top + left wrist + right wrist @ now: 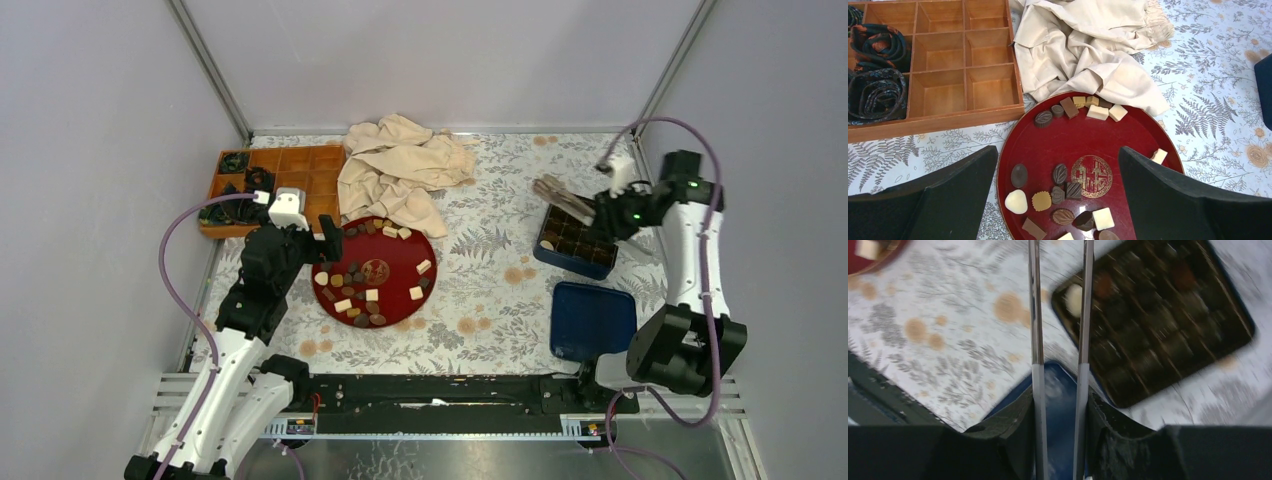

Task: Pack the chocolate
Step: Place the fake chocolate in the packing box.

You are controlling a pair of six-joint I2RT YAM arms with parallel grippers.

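The chocolate (355, 290), several dark, light brown and cream pieces, lies on a round red plate (400, 268). In the left wrist view the pieces (1060, 173) sit on the plate (1098, 135) between my left fingers. My left gripper (325, 240) (1058, 152) is open and empty, above the plate's left part. My right gripper (603, 212) (1059, 402) is shut on metal tongs (558, 191) (1035, 315), held over the blue compartment box (575, 245) (1158, 315). The box holds dark pieces and one cream piece (1074, 299). The right wrist view is blurred.
A crumpled beige cloth (400, 165) lies behind the plate and touches its far rim. A wooden compartment tray (295, 175) with rolled dark ties (235, 160) stands at the back left. A blue lid (592, 320) lies in front of the box.
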